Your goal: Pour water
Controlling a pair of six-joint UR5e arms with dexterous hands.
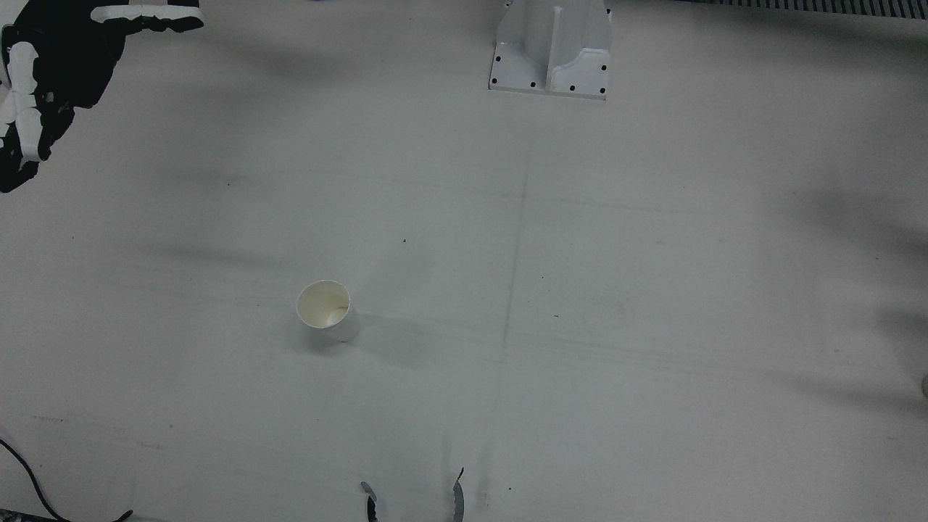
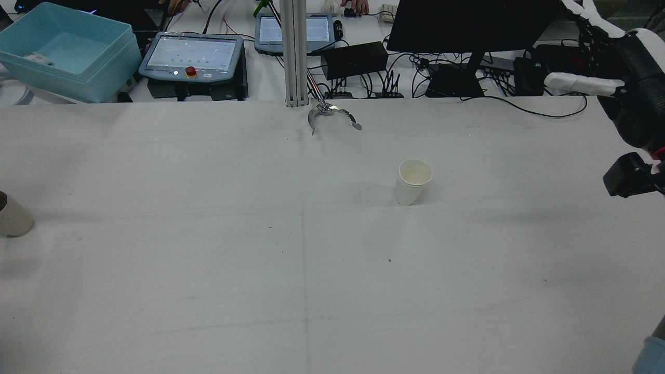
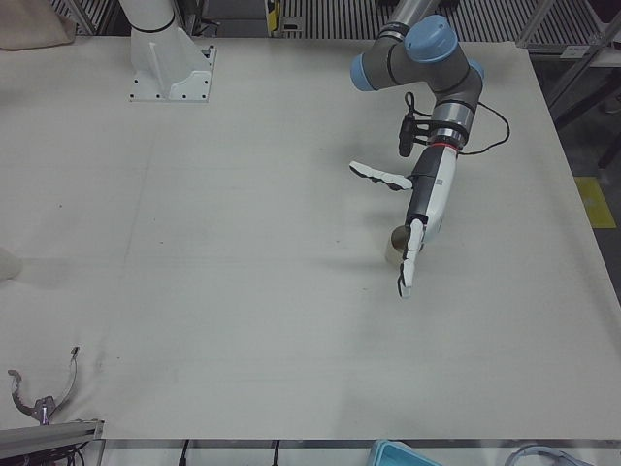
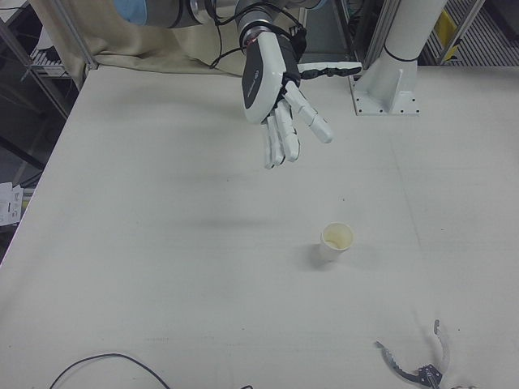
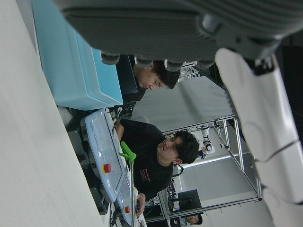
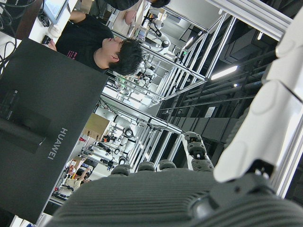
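Note:
A white paper cup [image 1: 326, 310] stands upright and open on the table, left of centre in the front view; it also shows in the rear view [image 2: 414, 182] and the right-front view [image 4: 336, 241]. A second, brownish cup [image 3: 394, 246] stands at the table's left side [image 2: 13, 215]. My left hand [image 3: 422, 209] is open with its fingers stretched out, well above the table and higher than that cup. My right hand [image 4: 280, 97] is open and empty, raised well above the table and behind the white cup [image 1: 43, 72].
A curved metal clamp [image 2: 332, 115] lies at the far edge by an aluminium post. An arm pedestal [image 1: 551, 51] stands on the table. A blue bin [image 2: 67, 49], teach pendants and a monitor [image 2: 467, 23] sit beyond the table. A black cable [image 1: 29, 486] lies at one corner.

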